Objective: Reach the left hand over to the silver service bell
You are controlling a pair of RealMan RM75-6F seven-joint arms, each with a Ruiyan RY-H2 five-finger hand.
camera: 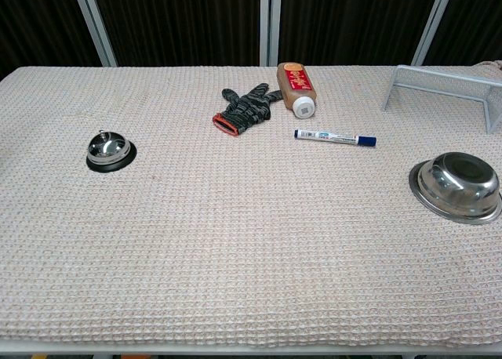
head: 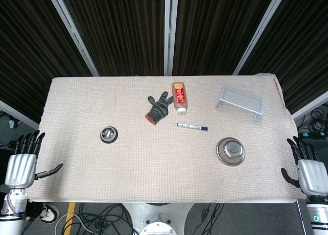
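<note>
your left hand point(head: 21, 163) hangs released, fingers spread, off the near left table edge point(head: 154, 200). the silver service bell point(head: 108, 135) sits right of it and farther in. further right lie a glove point(head: 159, 108), bottle point(head: 179, 97), marker point(head: 192, 126) and steel bowl point(head: 230, 151). your right hand point(head: 309, 171) is released, near right.

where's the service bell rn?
The silver service bell sits alone on the left part of the table, in both views, left of the glove and ahead of the left hand.
</note>
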